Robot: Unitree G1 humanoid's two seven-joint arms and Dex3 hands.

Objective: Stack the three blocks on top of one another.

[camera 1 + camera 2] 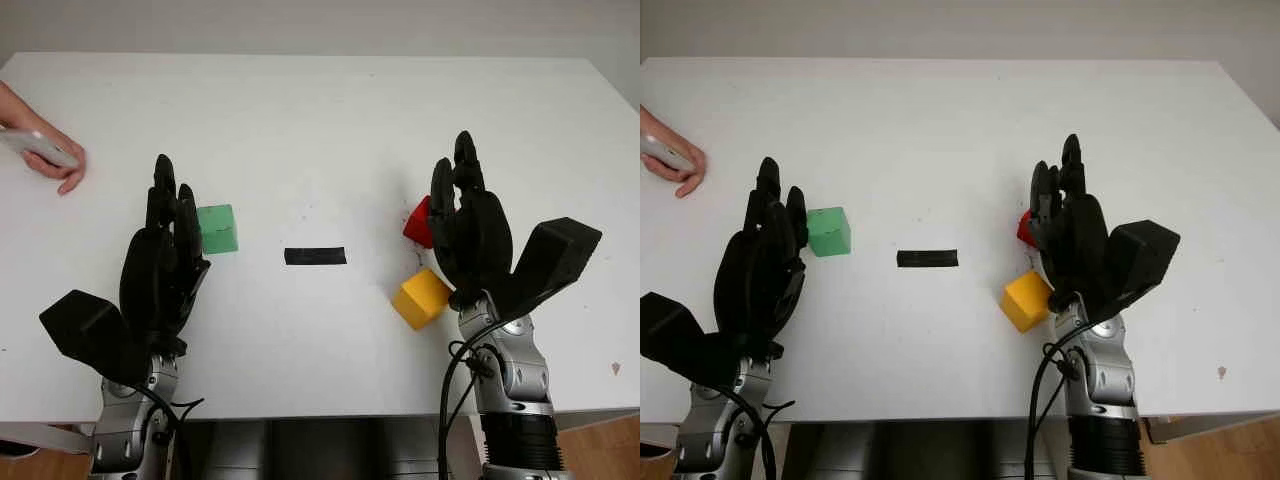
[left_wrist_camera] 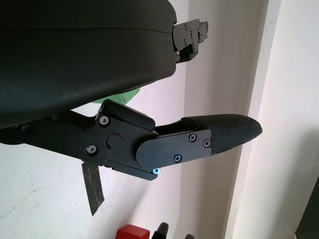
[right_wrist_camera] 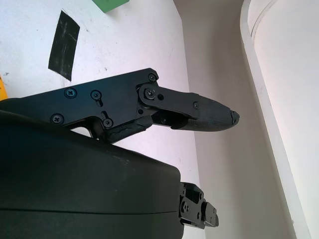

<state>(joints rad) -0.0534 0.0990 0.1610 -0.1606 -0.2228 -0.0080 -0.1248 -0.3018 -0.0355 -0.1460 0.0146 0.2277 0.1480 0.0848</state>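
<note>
Three blocks, none stacked: green block on table left of centre, just beside left hand; red block right of centre, partly hidden behind right hand; yellow block just in front of red, turned corner-on, near right wrist. All plain solid-colour cubes, flat on surface. Left hand open, fingers extended, holding nothing. Right hand open too, fingers extended over red block, nothing grasped. Black tape strip between green and red/yellow pair. White table, matte, few small marks. Person's hand with pale object at far left edge. Wood floor at lower corners.
</note>
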